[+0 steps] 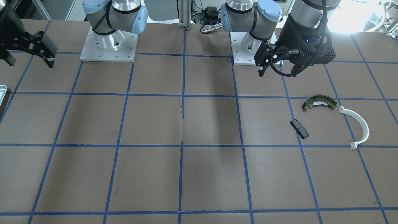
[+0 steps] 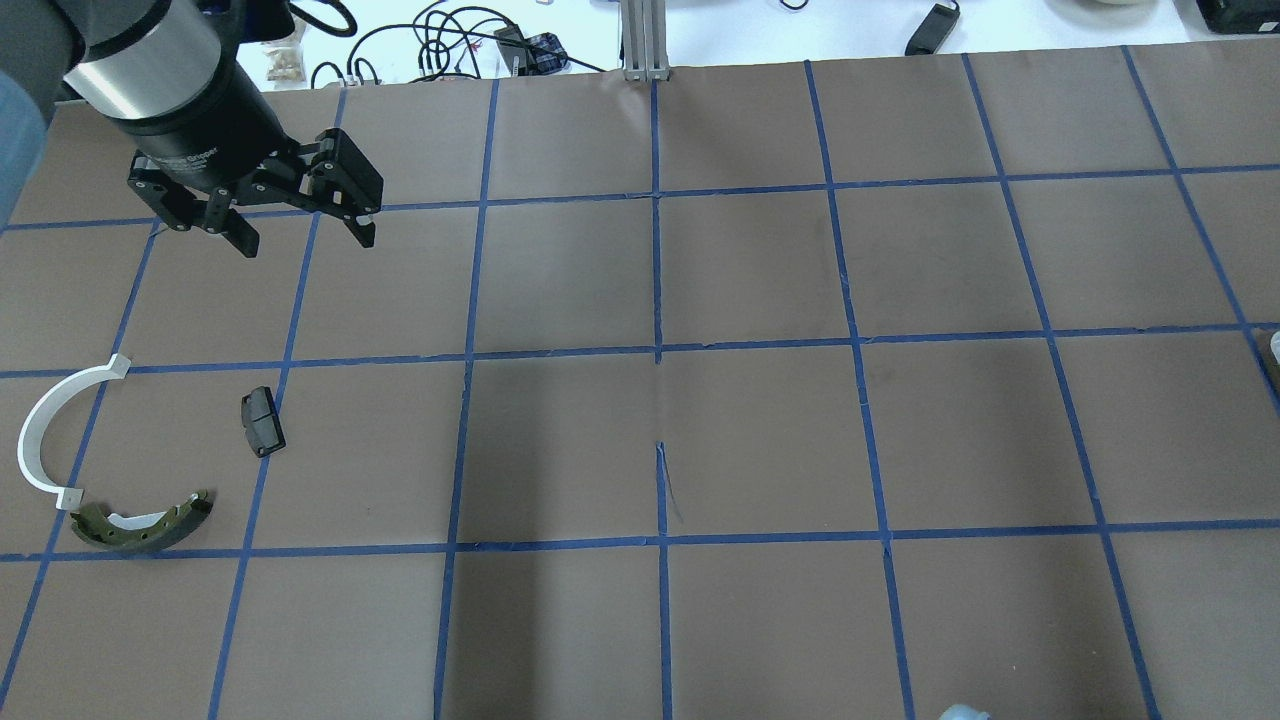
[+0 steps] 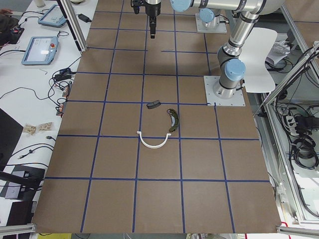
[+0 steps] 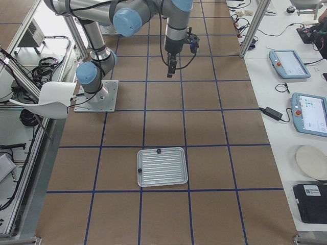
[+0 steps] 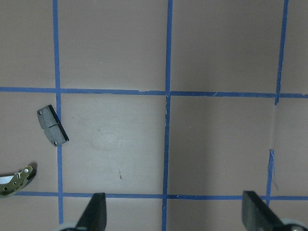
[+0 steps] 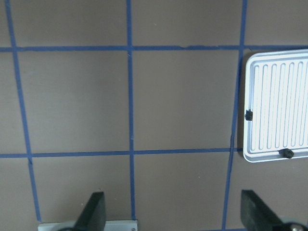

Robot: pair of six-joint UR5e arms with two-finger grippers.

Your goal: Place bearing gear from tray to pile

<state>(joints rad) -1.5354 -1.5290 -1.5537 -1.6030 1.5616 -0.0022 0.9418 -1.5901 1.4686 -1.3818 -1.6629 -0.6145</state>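
A brown paper-covered table (image 2: 760, 440), marked into squares by blue tape, fills every view, and all places here are given from the tray at one end of it. The right arm (image 4: 173, 35) reaches out beside the tray, and the left arm (image 3: 239, 35) works well apart from it, at the far end of the table. The tray (image 4: 163, 168) is a pale, ribbed, shallow rectangle with rounded corners, lying flat on the table. The right gripper (image 6: 173, 214) hangs above bare table just beside the tray, on the side that faces the pile, not over the tray itself; its fingers are spread wide with nothing between them. The left gripper (image 2: 307, 240) hovers far from the tray, near the pile, also spread wide and empty. The pile lies well apart from the tray: a white half-ring (image 2: 26, 440), an olive brake shoe (image 2: 120, 535) at one end of the ring, and a black pad (image 2: 262, 422) a little off from both. Smallest of all are two dark toothed gears, one (image 6: 249, 115) at the tray's rim on the gripper's side and one (image 6: 287, 153) at an adjoining rim. No gear lies among the pile, so by the look of it the task has not yet begun: reaching over the tray, gripping a gear, carrying it across and releasing it are all left.
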